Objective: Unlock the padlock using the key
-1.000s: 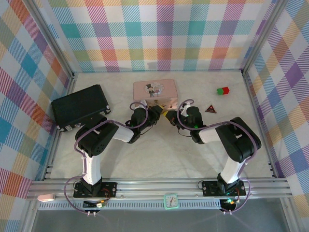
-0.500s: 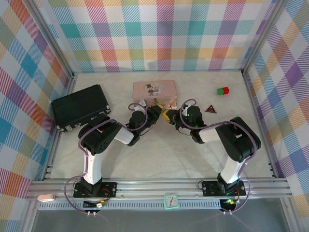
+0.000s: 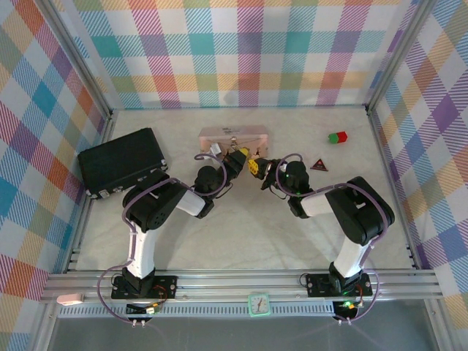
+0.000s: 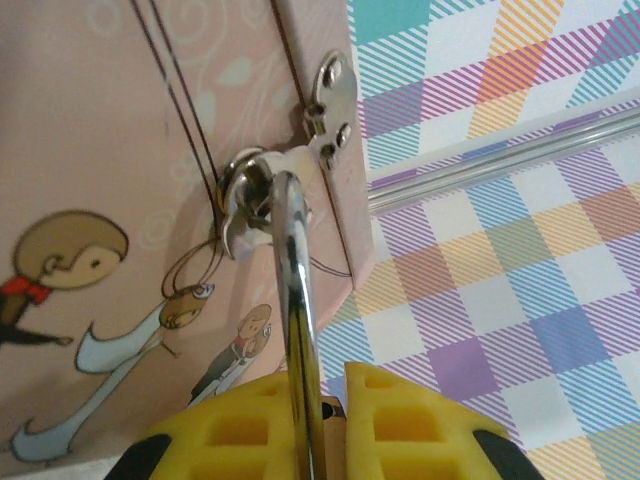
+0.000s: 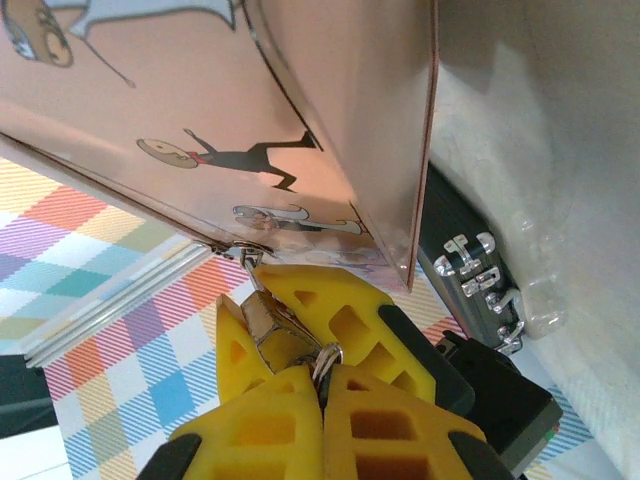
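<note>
A pink tin [image 3: 234, 134] printed with cartoon figures sits tilted at upper centre of the bench [image 3: 248, 234]. A black case [image 3: 121, 161] lies at the left. A red-and-green block [image 3: 337, 137] rests upper right, with a dark red triangle [image 3: 318, 164] below and left of it. A small clock [image 3: 259, 303] sits at bottom centre.
</note>
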You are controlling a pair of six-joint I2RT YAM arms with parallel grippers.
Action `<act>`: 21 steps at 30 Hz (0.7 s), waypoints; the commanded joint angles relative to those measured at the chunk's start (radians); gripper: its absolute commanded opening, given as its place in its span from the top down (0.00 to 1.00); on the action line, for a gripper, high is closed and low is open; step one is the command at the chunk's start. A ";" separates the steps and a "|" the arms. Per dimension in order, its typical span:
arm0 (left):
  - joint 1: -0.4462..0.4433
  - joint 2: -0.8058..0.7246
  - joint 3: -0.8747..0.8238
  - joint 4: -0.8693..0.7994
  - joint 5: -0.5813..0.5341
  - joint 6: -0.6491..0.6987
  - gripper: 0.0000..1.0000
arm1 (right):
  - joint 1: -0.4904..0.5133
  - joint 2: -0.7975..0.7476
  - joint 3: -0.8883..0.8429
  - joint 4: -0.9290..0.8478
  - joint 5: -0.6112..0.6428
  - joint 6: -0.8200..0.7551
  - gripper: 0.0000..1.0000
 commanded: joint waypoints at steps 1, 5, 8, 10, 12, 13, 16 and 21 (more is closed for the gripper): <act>-0.043 0.041 -0.013 -0.045 0.109 0.051 1.00 | 0.013 -0.020 0.041 0.264 0.068 0.220 1.00; -0.043 0.039 0.001 -0.048 0.100 0.041 1.00 | 0.012 0.003 0.057 0.262 0.041 0.174 1.00; -0.043 0.039 0.009 -0.052 0.093 0.028 1.00 | 0.013 0.044 0.076 0.247 -0.006 0.105 1.00; -0.042 0.040 0.010 -0.054 0.083 0.015 1.00 | 0.013 0.083 0.083 0.240 -0.035 0.056 1.00; -0.043 0.039 0.006 -0.059 0.071 0.008 1.00 | 0.013 0.113 0.083 0.238 -0.053 -0.007 1.00; -0.043 0.036 -0.001 -0.062 0.061 0.007 1.00 | 0.012 0.124 0.080 0.233 -0.059 -0.046 0.99; -0.043 0.021 -0.024 -0.087 0.030 0.006 1.00 | 0.012 0.122 0.055 0.171 -0.072 -0.162 0.88; -0.043 -0.006 -0.047 -0.154 0.010 0.005 1.00 | 0.009 0.076 -0.007 0.047 -0.073 -0.341 0.75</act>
